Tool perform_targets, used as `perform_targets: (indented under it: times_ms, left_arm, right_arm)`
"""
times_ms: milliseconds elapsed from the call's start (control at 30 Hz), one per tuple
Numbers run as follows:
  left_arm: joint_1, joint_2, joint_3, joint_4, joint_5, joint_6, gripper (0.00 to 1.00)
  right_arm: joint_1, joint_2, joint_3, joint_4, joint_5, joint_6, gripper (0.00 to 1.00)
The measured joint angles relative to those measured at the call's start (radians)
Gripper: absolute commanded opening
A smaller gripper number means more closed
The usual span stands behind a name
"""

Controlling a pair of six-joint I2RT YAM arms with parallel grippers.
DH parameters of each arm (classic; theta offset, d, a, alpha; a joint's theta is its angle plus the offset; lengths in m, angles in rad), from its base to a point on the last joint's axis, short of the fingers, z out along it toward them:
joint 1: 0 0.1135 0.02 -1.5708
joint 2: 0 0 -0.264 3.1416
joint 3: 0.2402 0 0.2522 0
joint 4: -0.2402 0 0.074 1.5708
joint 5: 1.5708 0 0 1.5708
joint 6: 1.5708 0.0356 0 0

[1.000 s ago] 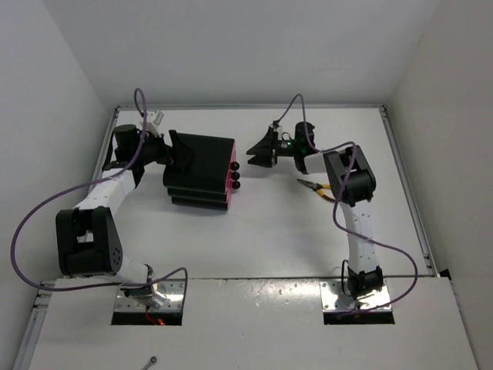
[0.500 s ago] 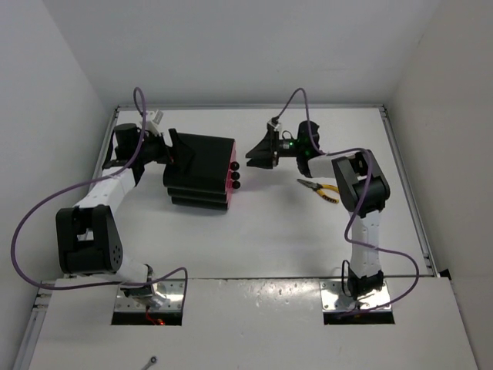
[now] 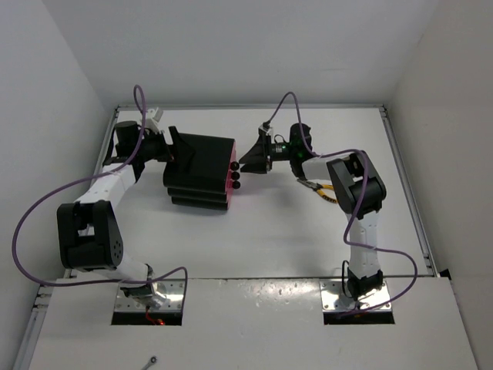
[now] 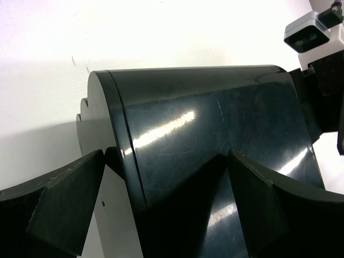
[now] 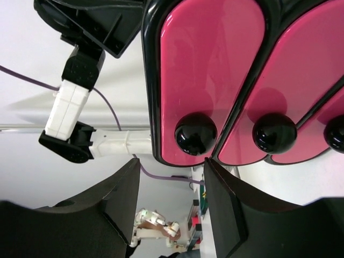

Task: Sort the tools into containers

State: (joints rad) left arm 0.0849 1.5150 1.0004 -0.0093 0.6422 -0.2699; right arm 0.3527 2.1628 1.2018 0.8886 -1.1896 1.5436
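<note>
Pink drawers [image 5: 209, 75] shut in cabinet [image 3: 202, 166], knobs on its right face; end knob [image 5: 196, 133] dead ahead of right gripper [image 5: 172, 166], nearer arm, jaws parted, empty; left gripper [image 3: 176, 150] spread, straddling cabinet rear; pliers [image 3: 320, 189] right of cabinet.

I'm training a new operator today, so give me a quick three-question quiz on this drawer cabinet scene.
1. How many knobs show on the drawers?
2. True or false: the right pincer grips a knob.
3. Which tool lies on the table? A scissors, B pliers, C screwdriver.
Key: 1 three; 2 false, it is open, just short of one; 3 B.
</note>
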Motion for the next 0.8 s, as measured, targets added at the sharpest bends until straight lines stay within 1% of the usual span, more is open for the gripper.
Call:
perform_targets:
  times_ms: [133,433,667,733,800]
  left_arm:
    - [0.0,0.006,0.005,0.001,0.002,-0.002,1.0]
    - [0.0,0.011,0.01,0.0,0.002,-0.001,1.0]
    - [0.0,0.016,0.013,0.001,0.004,-0.002,1.0]
    - [0.0,0.016,0.013,0.001,0.004,-0.002,1.0]
    - [0.0,0.016,0.013,0.002,0.004,-0.002,1.0]
  right_arm:
    - [0.018,0.005,0.014,-0.006,-0.004,-0.002,0.51]
    - [0.018,0.066,0.093,-0.038,-0.065,-0.003,0.51]
    - [0.037,0.093,0.112,-0.048,-0.014,-0.019,0.51]
    - [0.041,0.093,0.113,-0.05,-0.008,-0.022,0.48]
    - [0.043,0.093,0.118,-0.053,-0.001,-0.025,0.4]
